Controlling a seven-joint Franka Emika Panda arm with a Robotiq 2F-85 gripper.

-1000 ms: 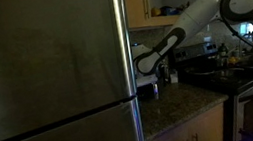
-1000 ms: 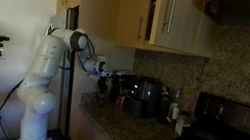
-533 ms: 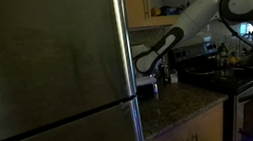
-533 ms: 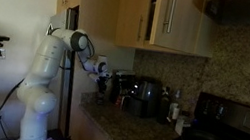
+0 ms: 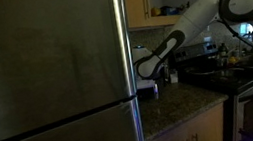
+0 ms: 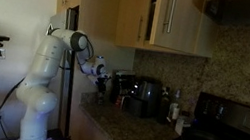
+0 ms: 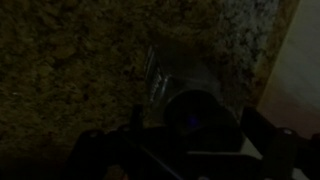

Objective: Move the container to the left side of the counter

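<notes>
Robotiq gripper (image 7: 186, 142): jaws spread wide, nothing clamped | small clear square-sided container (image 7: 192, 105): between jaws, upright | speckled brown-grey granite counter (image 7: 70, 60): underneath.

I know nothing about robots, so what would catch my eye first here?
A big steel refrigerator fills most of an exterior view. A white robot arm reaches over the speckled granite counter, its end effector near a black coffee machine. In the dim wrist view, a small clear container sits close under the end effector.
</notes>
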